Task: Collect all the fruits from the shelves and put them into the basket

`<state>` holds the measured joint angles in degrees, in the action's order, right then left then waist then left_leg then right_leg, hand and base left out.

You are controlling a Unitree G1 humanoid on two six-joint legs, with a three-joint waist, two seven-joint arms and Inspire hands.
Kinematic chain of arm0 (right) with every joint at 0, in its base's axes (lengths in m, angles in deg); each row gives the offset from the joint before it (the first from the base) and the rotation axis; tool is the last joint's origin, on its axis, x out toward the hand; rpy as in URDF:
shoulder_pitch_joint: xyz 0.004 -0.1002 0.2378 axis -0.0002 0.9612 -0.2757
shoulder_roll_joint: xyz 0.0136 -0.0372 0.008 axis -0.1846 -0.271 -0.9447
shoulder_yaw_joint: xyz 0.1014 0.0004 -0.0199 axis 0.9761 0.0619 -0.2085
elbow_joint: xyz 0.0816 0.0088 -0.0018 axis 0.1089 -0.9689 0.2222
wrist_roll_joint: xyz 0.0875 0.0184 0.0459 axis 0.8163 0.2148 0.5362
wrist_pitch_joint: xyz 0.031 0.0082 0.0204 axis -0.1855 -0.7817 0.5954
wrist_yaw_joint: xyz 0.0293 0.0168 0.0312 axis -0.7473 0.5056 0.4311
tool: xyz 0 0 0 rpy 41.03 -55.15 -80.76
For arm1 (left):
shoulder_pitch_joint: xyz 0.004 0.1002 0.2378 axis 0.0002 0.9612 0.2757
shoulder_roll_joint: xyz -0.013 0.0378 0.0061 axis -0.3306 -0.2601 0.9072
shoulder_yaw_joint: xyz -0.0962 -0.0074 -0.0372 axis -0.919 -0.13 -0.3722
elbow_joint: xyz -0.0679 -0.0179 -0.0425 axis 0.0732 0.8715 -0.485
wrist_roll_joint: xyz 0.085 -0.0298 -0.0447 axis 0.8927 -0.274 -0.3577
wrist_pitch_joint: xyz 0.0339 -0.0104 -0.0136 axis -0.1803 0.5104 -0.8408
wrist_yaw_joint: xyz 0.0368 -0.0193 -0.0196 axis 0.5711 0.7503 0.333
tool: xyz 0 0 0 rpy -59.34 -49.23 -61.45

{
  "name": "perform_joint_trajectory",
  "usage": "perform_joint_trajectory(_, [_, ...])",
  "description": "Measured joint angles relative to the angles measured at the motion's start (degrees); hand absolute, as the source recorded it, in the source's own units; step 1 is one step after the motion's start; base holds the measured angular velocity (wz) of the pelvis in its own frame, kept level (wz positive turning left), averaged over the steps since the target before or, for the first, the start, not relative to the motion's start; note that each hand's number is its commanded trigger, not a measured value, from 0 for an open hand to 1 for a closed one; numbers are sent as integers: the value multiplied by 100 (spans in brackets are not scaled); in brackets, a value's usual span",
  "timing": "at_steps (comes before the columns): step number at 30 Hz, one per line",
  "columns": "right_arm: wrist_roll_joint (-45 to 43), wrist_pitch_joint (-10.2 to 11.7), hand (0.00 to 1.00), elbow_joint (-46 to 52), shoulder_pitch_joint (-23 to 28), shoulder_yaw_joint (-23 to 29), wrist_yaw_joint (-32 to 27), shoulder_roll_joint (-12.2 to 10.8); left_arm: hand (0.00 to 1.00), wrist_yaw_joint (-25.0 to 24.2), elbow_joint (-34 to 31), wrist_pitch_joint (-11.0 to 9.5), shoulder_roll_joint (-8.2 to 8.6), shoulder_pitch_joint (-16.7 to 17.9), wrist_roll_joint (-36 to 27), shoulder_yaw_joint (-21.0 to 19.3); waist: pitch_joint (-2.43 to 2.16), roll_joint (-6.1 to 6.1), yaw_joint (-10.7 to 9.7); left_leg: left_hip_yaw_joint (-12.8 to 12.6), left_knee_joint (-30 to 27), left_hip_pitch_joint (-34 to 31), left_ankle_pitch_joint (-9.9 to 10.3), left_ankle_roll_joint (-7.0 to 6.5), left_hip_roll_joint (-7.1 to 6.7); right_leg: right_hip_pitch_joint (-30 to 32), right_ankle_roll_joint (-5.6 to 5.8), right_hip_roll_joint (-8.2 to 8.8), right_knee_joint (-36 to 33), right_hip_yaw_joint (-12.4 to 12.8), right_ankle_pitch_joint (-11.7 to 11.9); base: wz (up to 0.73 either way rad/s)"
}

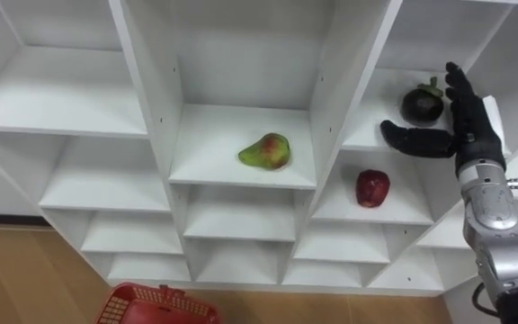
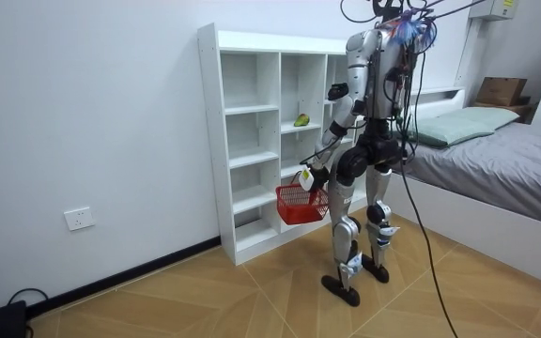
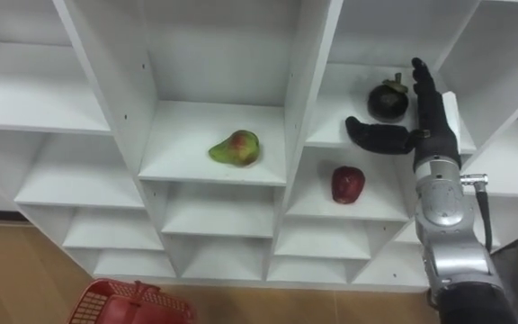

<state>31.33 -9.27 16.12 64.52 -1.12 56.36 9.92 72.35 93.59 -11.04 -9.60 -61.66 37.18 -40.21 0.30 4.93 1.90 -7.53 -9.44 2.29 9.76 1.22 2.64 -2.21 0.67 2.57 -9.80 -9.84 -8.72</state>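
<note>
A dark mangosteen (image 1: 422, 104) sits on a white closet (image 2: 252, 141) shelf at the upper right. My right hand (image 1: 464, 117) is open beside it, fingers straight up on its right and thumb stretched out below and in front of it. One shelf lower lies a red apple (image 1: 372, 188). A green-red pear (image 1: 265, 151) rests in the middle compartment. A red basket (image 1: 156, 306) hangs low at the left; in the room view my left hand (image 2: 306, 176) carries the basket (image 2: 296, 204) by its handle.
I stand upright facing the closet on a wooden floor. A bed (image 2: 505, 155) with a cardboard box (image 2: 501, 90) behind it is close on the room view's right. The other closet compartments hold nothing.
</note>
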Motion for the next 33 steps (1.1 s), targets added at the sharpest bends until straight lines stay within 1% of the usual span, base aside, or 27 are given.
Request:
perform_joint_trajectory(3, [-1, 2, 100, -3, -1, 44, -29, 163, 100, 18, 0, 0, -14, 0, 1, -5, 10, 27, 8, 2, 5, 1, 0, 0, 1, 1, 0, 0, -1, -10, 0, 0])
perform_joint_trajectory(7, [-5, 31, 100, -59, -44, 55, -102, 233, 100, 32, 1, 0, -17, 2, 1, 0, 14, 33, -1, 1, 10, 6, 1, 2, 5, 0, 0, -4, -1, -18, 0, 0])
perform_joint_trajectory(14, [-4, 47, 100, -113, -70, 63, -176, 241, 100, 82, 50, 0, -17, -4, -11, -1, 18, 26, -1, 4, 13, 30, 3, 3, 9, -34, 0, -6, 3, -21, 0, 0])
perform_joint_trajectory(20, [-5, 11, 100, -164, -69, 50, -98, 240, 100, 101, 97, 0, -15, -35, -12, -1, 26, -7, 2, 13, 12, 39, 3, 3, 9, -51, -1, -5, 3, -41, 0, 0])
perform_joint_trajectory(23, [-5, 0, 100, -171, -69, 50, -59, 240, 100, 100, 111, 2, -15, -32, -12, -2, 16, -32, 4, 14, 10, 44, 3, 3, 10, -60, -1, -5, 4, -46, 1, 0])
perform_joint_trajectory(26, [-7, -1, 100, -171, -69, 53, 5, 240, 100, 75, 116, 4, -8, -30, -4, -3, -8, -55, 1, 14, 6, 47, 3, 3, 10, -62, -1, -4, 4, -47, 1, 0])
perform_joint_trajectory(28, [-7, -7, 100, -170, -69, 55, 51, 240, 100, 3, 117, 4, -5, -30, -1, -4, -40, -71, -1, 13, 5, 52, 2, 3, 10, -63, -1, -4, 2, -46, 1, 0])
perform_joint_trajectory(33, [-6, -9, 100, -165, -70, 55, 93, 240, 100, -44, 117, 4, -4, -32, 2, -11, -44, -75, 5, 12, 0, 56, 2, 2, 10, -68, -4, -3, 0, -46, 2, 0])
